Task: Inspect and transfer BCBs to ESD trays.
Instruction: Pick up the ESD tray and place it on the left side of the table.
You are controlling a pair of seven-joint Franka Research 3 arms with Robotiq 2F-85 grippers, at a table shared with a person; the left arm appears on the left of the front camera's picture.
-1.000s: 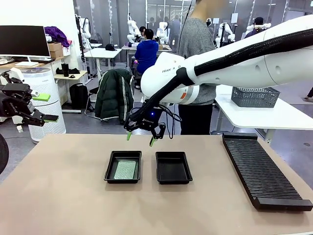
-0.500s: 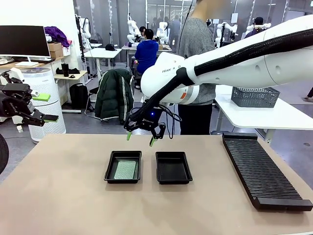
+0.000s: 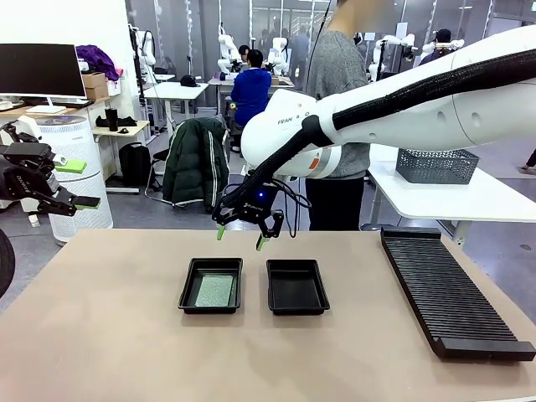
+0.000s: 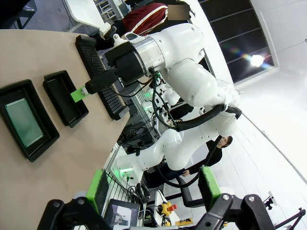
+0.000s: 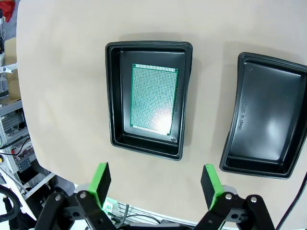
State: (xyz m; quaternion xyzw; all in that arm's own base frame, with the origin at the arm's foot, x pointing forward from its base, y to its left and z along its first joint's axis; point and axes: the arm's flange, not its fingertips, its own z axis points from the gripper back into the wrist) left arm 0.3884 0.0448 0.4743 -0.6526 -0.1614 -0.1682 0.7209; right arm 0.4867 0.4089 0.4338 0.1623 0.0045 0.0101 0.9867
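BCB [image 5: 154,98] lies flat in one ESD tray [image 5: 112,96] on the tan table [image 3: 100,335]. Above, the right gripper [image 3: 240,239] hovers wide open and empty, the left gripper [image 4: 152,187] likewise, with a busy lab behind.

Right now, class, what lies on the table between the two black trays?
Nothing: a bare strip of tan table separates the tray holding the green board from the empty tray. The front and right wrist views both show it.

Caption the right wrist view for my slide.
Right gripper, jaws open, above two ESD trays: one holds a BCB, one is empty.
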